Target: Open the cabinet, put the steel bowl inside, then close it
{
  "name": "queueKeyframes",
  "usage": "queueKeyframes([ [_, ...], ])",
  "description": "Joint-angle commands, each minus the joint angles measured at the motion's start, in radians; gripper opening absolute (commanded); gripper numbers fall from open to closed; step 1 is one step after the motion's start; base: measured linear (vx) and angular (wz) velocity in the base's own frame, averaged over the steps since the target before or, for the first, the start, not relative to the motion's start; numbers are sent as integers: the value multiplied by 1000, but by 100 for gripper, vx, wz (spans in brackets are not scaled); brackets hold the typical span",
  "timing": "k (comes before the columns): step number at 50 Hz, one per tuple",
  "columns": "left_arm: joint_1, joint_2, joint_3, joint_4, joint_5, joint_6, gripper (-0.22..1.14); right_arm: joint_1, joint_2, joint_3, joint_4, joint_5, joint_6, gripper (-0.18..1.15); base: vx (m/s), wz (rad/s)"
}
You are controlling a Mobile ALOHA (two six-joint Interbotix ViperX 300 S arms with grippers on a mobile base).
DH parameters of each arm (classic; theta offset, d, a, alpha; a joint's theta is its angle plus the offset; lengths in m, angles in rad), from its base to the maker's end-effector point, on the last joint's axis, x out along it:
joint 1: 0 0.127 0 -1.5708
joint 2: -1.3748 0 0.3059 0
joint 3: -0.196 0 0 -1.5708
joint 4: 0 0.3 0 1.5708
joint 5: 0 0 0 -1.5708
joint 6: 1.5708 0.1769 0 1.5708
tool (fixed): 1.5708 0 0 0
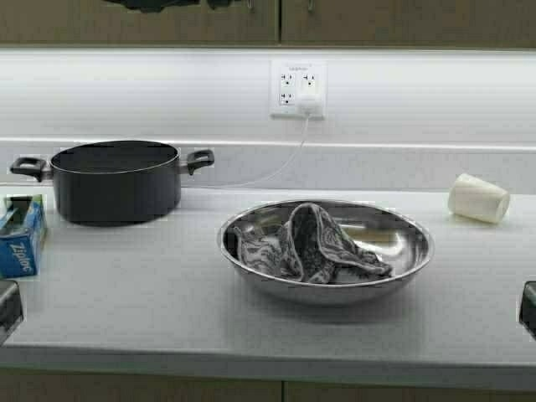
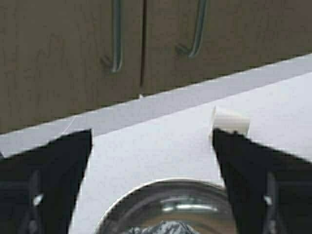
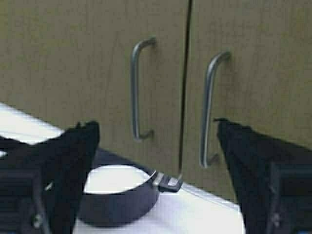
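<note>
Your left gripper [image 2: 151,185]: fingers apart, above the bowl [image 1: 325,251]. Right gripper [image 3: 156,180]: apart, facing the shut cabinet [image 3: 97,63]. Bowl holds a cloth [image 1: 314,244].

Black two-handled pot [image 1: 115,180] at 10 o'clock on the grey counter [image 1: 126,293], upright, back by the wall. Blue zip-bag box [image 1: 20,236] at 9 o'clock, just beside the pot. White paper cup [image 1: 478,198] on its side at 2 o'clock. Patterned grey cloth [image 1: 311,245] crumpled at centre. White wall outlet [image 1: 297,88] at 12 o'clock, charger plugged in, white cord [image 1: 276,167] trailing down toward the pot.
</note>
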Motion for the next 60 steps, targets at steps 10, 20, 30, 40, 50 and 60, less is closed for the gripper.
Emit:
queueKeyframes([
  [10,-34,202,-153,-295,-245,164,102,107,160,-173,518,-189,-459,102,1,0],
  [20,-37,296,-219,-319,-307,187,102,115,267,-245,632,-259,-508,102,0,0],
  [30,-37,345,-267,-319,-314,189,101,115,324,-291,638,-265,-508,102,0,0],
  [40,-35,397,-321,-319,-350,187,100,114,365,-354,658,-304,-512,101,0,0],
  [50,-35,434,-364,-328,-382,189,78,114,414,-411,670,-305,-514,87,0,0],
  [60,-35,463,-399,-348,-367,193,-9,114,443,-431,698,-305,-512,26,0,1],
])
